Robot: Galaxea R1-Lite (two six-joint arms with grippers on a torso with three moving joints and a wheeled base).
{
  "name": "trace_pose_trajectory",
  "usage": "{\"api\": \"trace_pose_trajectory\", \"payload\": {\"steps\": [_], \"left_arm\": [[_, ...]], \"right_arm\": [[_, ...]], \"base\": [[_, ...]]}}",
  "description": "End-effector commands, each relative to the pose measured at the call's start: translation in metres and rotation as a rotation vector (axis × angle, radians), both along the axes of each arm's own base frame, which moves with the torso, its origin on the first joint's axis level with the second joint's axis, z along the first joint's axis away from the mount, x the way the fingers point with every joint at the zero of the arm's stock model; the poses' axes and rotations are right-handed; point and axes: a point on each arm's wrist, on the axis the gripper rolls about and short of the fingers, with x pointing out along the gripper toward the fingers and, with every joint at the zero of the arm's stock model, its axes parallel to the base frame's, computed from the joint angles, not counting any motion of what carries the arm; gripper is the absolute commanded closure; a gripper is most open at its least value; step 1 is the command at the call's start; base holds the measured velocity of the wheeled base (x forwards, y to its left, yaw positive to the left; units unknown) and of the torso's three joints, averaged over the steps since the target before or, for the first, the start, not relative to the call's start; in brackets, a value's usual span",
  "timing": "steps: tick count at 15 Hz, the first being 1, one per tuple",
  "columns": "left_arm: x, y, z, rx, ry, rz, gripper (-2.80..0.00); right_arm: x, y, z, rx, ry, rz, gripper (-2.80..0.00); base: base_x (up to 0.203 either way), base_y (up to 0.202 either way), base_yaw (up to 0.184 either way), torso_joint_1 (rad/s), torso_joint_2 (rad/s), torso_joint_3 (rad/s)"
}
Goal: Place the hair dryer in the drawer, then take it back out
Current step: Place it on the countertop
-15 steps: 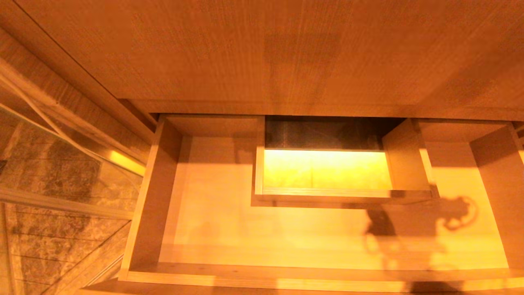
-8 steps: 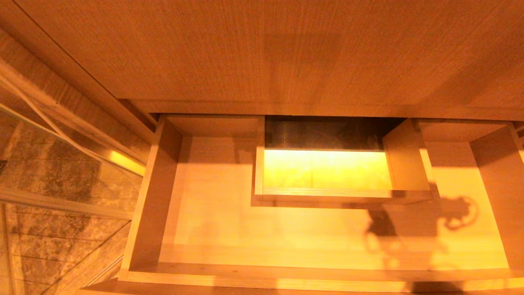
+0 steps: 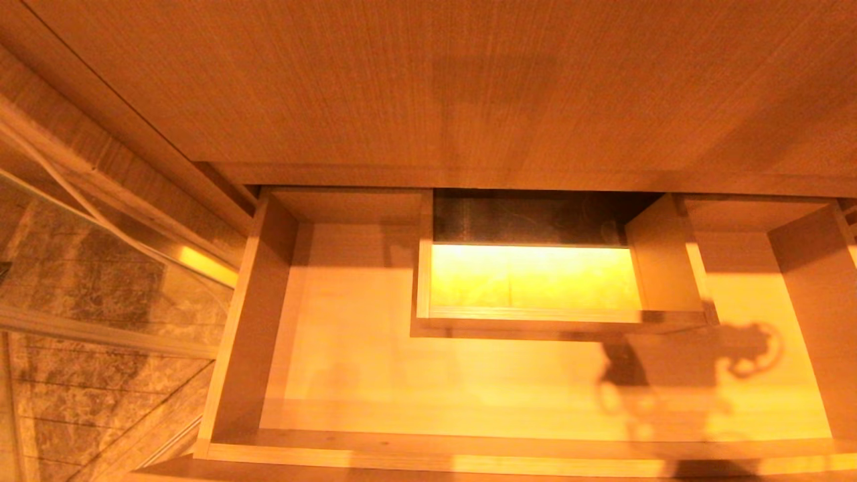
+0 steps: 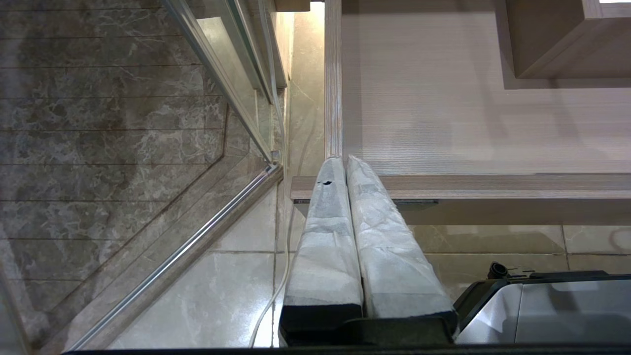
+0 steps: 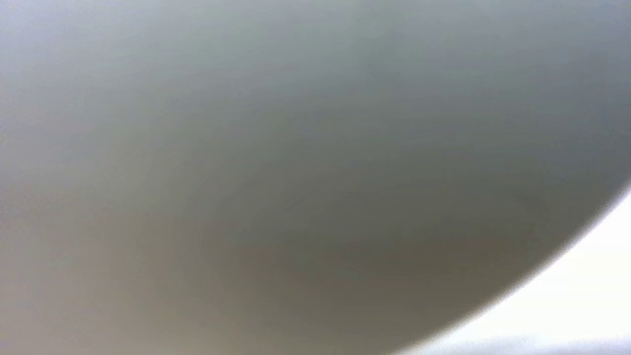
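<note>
The drawer [image 3: 246, 321] is pulled out wide under the wood countertop. Its floor is bare, with a boxed cut-out [image 3: 535, 316] at the middle back. A pale rounded surface, the hair dryer [image 5: 296, 172], fills the right wrist view and hides that gripper's fingers. In the head view neither the dryer nor the right gripper shows. Only their shadow [image 3: 746, 351], with a looped cord, falls on the drawer floor at the right, so the dryer hangs above it. My left gripper [image 4: 340, 160] is shut on nothing, parked low by the drawer's front edge [image 4: 493, 185].
The countertop [image 3: 428, 87] spans the far side. A glass shower screen [image 3: 100, 294] and dark marble floor lie to the left. A white cable [image 4: 276, 291] runs along the floor tiles, and part of my base [image 4: 552, 310] shows below the left arm.
</note>
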Motion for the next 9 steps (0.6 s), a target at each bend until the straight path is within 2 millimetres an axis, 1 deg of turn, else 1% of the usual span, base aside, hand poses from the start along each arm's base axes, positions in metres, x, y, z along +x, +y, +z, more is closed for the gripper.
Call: {"api": "trace_pose_trajectory", "payload": {"steps": [1,9], "left_arm": [[0.0001,0.0000,-0.0004,0.000,0.001,0.000,0.00],[0.0001,0.0000,-0.0004,0.000,0.001,0.000,0.00]], "right_arm": [[0.0006,-0.0004,-0.0004,0.000,0.005,-0.001,0.00],[0.0019,-0.0013,-0.0037,0.013,0.022,-0.002,0.00]], "base": [[0.000,0.000,0.000,0.000,0.00,0.000],[0.000,0.000,0.000,0.000,0.00,0.000]]}}
